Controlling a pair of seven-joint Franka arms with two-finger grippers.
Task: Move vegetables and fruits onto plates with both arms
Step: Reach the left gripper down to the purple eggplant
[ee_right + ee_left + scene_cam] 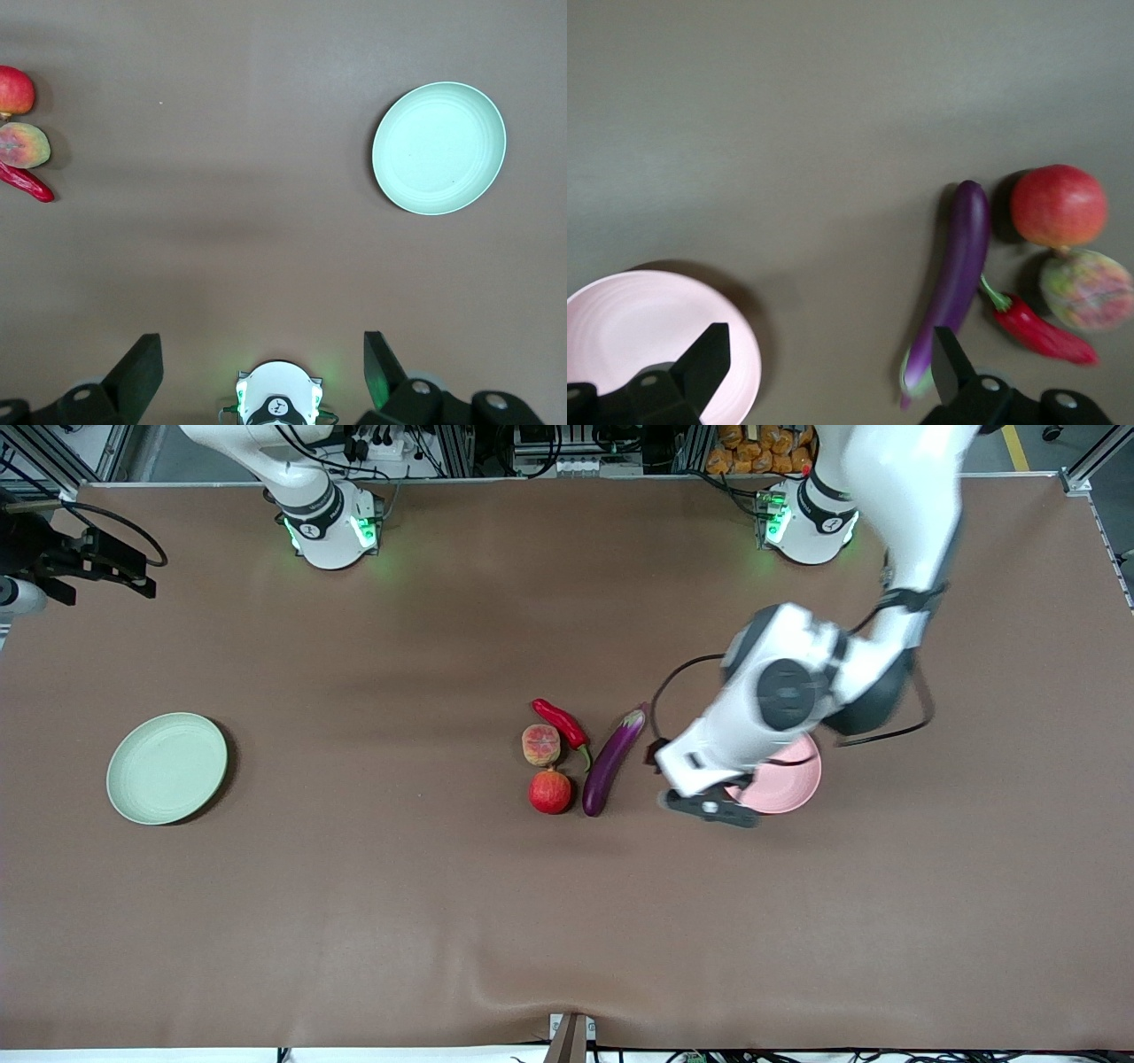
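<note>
Brown table (354,912) carrying eggplant (613,760), chili (561,724), peach (540,745) and apple (550,792) at centre. Green plate (166,767) toward right arm's end; pink plate (788,784) partly hidden under left arm in front view, bare in left wrist view. Left gripper (828,367) spread empty between pink plate and eggplant. Right gripper (263,367) raised over right arm's base (277,400), spread empty, at front view's left edge.

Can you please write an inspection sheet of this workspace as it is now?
Surface: brown table cover, wrinkled at the near edge.
Job's things: eggplant, chili pepper, peach and apple clustered mid-table; green plate and pink plate both empty.
Clutter: nothing seen.
Grippers: left gripper open, over the table between pink plate and eggplant; right gripper open, raised above its base.
Cables: black loop on left arm.
Surroundings: aluminium frame.
</note>
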